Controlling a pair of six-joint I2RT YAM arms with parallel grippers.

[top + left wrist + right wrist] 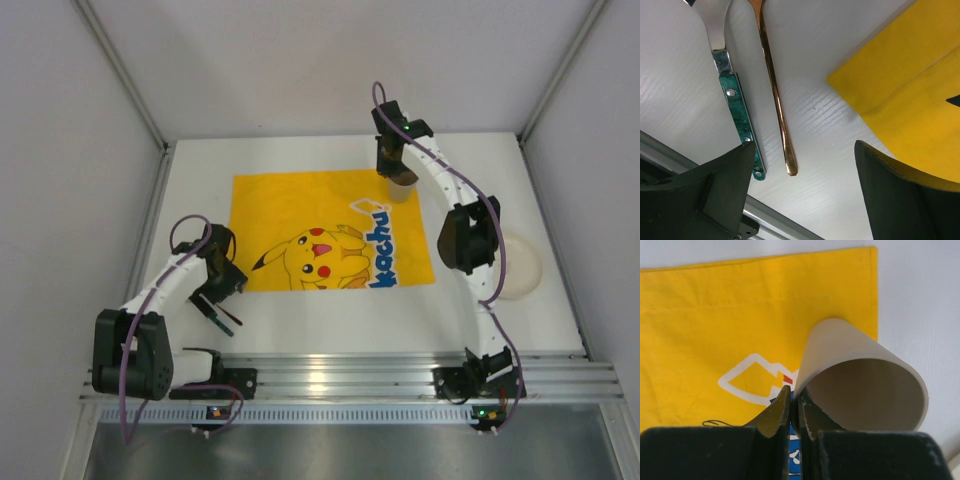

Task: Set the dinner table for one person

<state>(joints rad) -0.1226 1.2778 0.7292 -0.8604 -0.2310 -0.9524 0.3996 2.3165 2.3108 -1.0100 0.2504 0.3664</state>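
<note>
At far right corner of yellow Pikachu mat (pixel 290 200): my right gripper (pixel 794 410) clamped on wall of beige cup (pixel 860 375), 1 finger inside rim, 1 outside. Can't tell if cup base touches mat.

Near left, over dinner table (pixel 300 325): my left gripper (pixel 805 195) hovers empty, fingers apart. Green-handled fork (pixel 737 110) and copper-coloured utensil (pixel 776 100) lie side by side just off mat corner. Long axes run away from fingers, offset toward 1 finger. I judge left arm nearer to cutlery; needs sideways shift before closing.

White plate (pixel 525 265) sits right of mat.
</note>
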